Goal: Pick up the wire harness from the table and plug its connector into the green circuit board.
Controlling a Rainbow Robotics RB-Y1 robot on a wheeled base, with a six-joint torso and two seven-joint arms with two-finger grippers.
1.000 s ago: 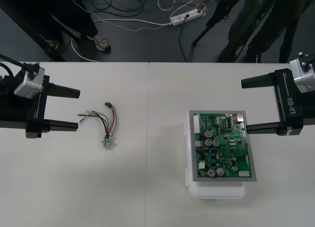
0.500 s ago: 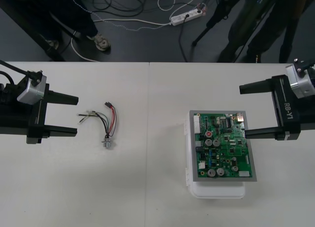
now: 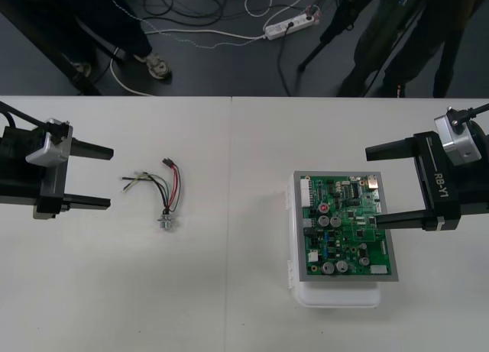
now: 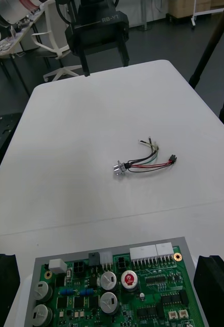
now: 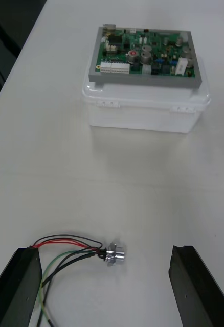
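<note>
On the right end effector [image 3: 370, 185], white "RB-Y1" lettering [image 3: 440, 185]

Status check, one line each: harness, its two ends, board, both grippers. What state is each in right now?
wire harness: lying loose on the table, not gripped.
black plug: free at the harness's far end, not in the board.
metal socket: resting on the table at the near end.
green circuit board: flat on its white base.
left gripper: open, left of the harness, apart from it.
right gripper: open, at the board's right side, holding nothing.
</note>
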